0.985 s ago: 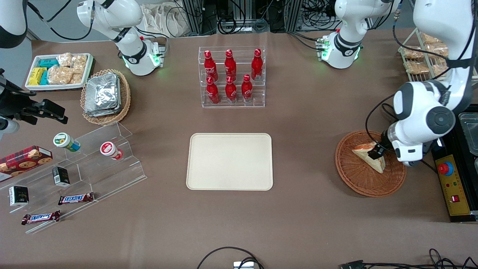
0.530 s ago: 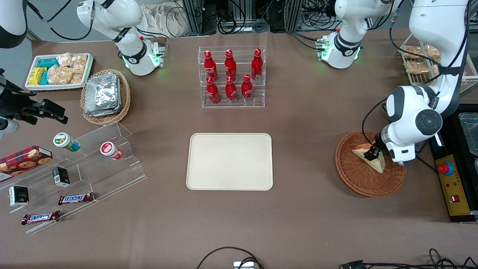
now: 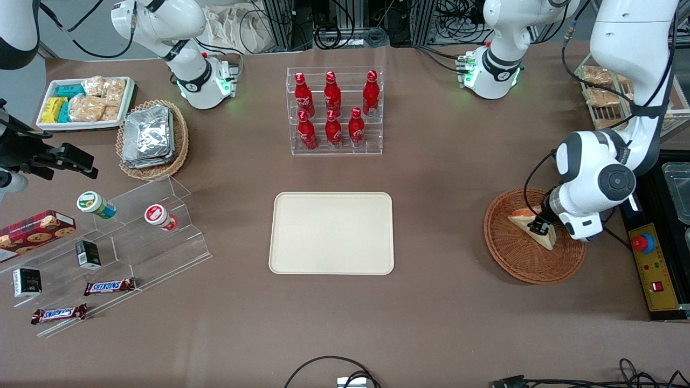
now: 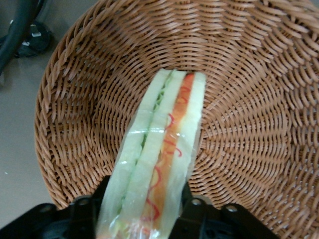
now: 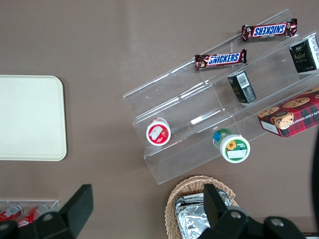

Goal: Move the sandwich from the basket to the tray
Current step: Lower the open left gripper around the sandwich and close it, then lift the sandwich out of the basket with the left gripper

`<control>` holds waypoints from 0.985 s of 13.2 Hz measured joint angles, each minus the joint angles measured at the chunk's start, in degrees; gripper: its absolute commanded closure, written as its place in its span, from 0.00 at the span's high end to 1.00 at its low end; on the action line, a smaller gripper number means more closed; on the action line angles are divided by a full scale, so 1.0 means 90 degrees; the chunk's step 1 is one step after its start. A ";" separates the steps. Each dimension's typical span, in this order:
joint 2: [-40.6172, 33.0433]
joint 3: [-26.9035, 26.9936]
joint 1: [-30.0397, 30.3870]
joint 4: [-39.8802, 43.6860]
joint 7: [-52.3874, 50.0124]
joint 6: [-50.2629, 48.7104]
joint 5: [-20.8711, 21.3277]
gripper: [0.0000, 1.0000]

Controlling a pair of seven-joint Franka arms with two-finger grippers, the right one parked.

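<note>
Waiting bare at the table's middle, the tray [image 3: 331,233] takes nothing yet; in the basket [image 3: 517,258], the sandwich [image 4: 159,159] has barely shifted as the gripper [image 3: 539,225] settled lower, now clenched around it, ready for lifting.

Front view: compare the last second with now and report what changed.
The left arm drew in over the basket, and its gripper slid a little along the sandwich, nearer the front camera, its fingers on either side of the wedge. The sandwich lies in the basket as before; the tray is bare as before.
</note>
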 measured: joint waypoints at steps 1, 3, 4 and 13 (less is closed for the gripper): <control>-0.0002 -0.0007 0.0000 0.0062 0.0030 -0.0014 0.0008 0.00; -0.0019 -0.0032 -0.0001 0.0355 0.0275 -0.0355 0.0010 0.00; -0.0029 -0.0053 0.0001 0.0629 0.0541 -0.0762 0.0013 0.00; -0.0029 -0.1705 -0.0283 0.3492 0.2981 -0.3599 -0.0141 0.00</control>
